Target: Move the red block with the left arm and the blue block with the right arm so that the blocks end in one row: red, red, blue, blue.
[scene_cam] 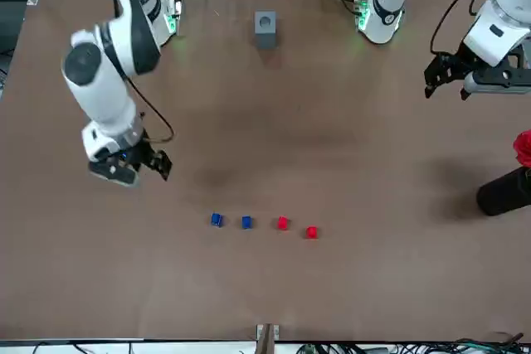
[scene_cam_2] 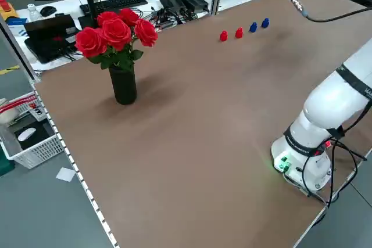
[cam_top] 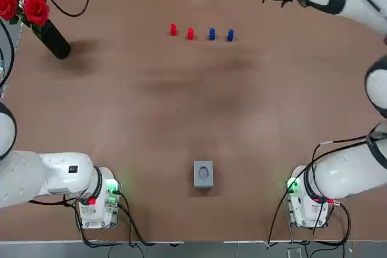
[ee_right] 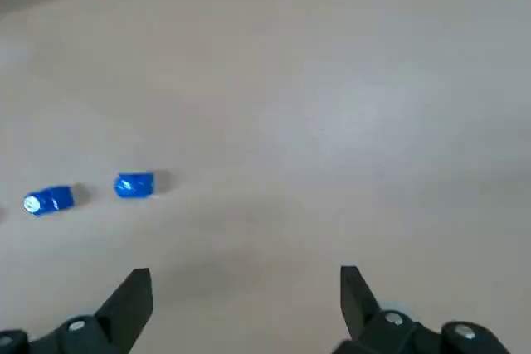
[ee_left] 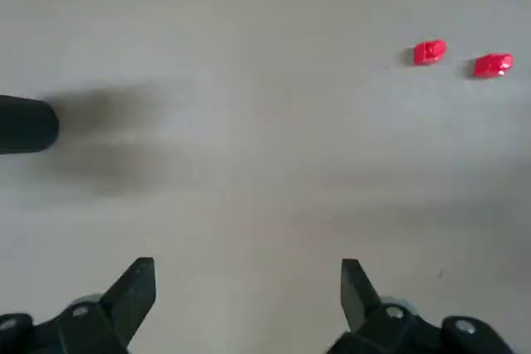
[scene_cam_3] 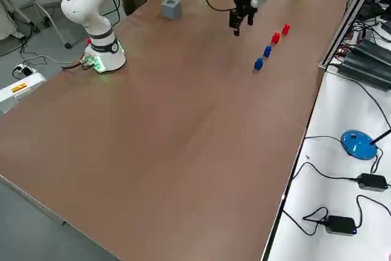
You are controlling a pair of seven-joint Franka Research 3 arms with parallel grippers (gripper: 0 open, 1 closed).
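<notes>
Along the far side of the bench (cam_top: 181, 119), two red blocks (cam_top: 173, 29) and two blue blocks (cam_top: 211, 34) stand in one row, reds left. Right of them my right tool (ee_right: 246, 281) hangs raised and pointing down, spread wide. My left tool (ee_left: 246, 275) hovers at the left side, likewise spread.

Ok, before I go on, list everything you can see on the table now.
red blocks: two, red, left half of the row toward the far edge
blue blocks: two, blue, right half of that row
box: one, grey, near edge, between the arm bases
vase with roses: one, black, red flowers, far left
table: one, brown
left gripper: one, open, empty, over the left side
right gripper: one, open, empty, over the right side
</notes>
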